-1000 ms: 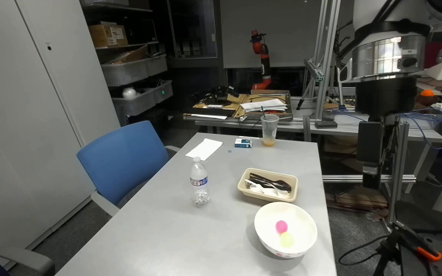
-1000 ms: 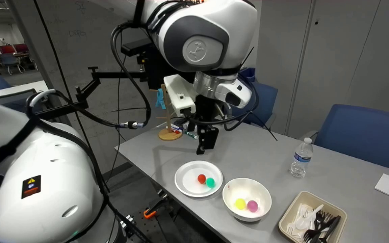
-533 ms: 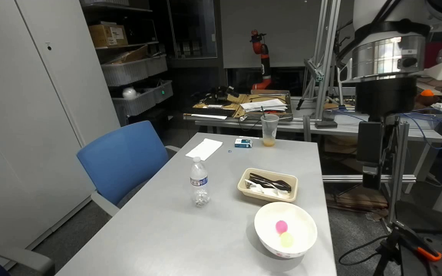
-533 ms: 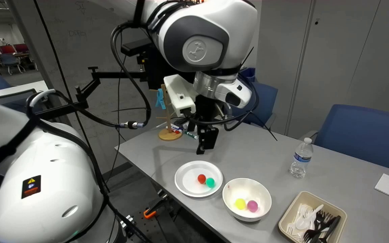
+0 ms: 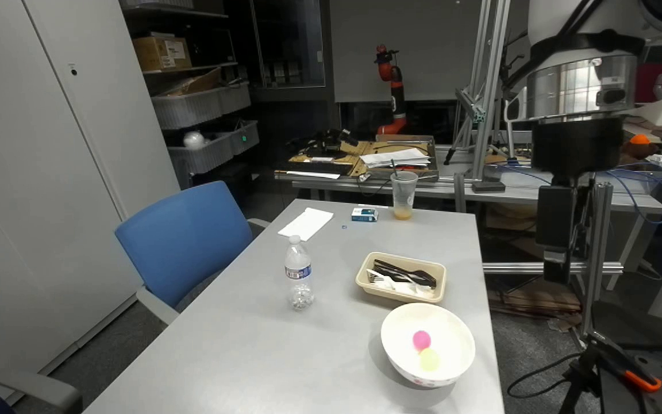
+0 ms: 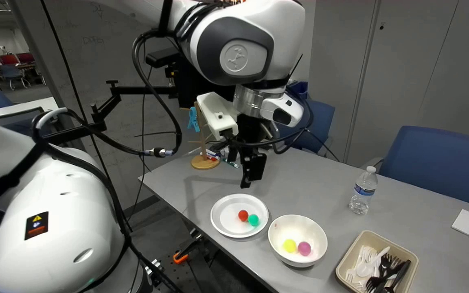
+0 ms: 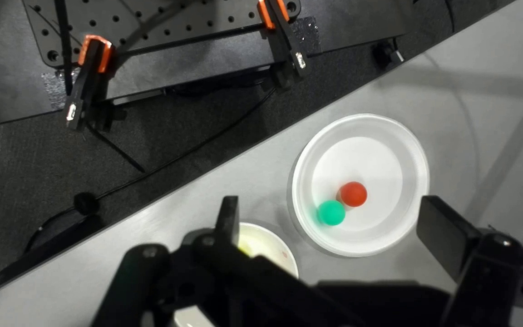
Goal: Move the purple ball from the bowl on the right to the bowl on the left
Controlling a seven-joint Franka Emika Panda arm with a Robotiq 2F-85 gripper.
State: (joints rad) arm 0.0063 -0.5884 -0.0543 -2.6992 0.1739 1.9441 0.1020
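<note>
The purple ball (image 6: 304,248) lies beside a yellow ball (image 6: 290,245) inside the deep white bowl on the right (image 6: 318,232), seen in both exterior views. To its left is a shallow white bowl (image 6: 222,228) with a red ball (image 6: 243,215) and a green ball (image 6: 253,220). My gripper (image 7: 329,202) stands open with nothing between its fingers, above and behind the shallow bowl. In the wrist view that shallow bowl (image 7: 411,150) shows between the fingertips. The deep bowl (image 7: 284,254) is partly covered there by a finger, and the purple ball is hidden.
A beige tray of plastic cutlery (image 6: 342,266) sits to the right of the deep bowl. Farther back are a water bottle (image 6: 363,191) and a wooden stand (image 6: 204,162) with markers. The table edge (image 7: 225,164) runs close to both bowls.
My arm and gripper have shifted very slightly, the gripper a touch to the right in an exterior view. The bowls and balls have stayed in place.
</note>
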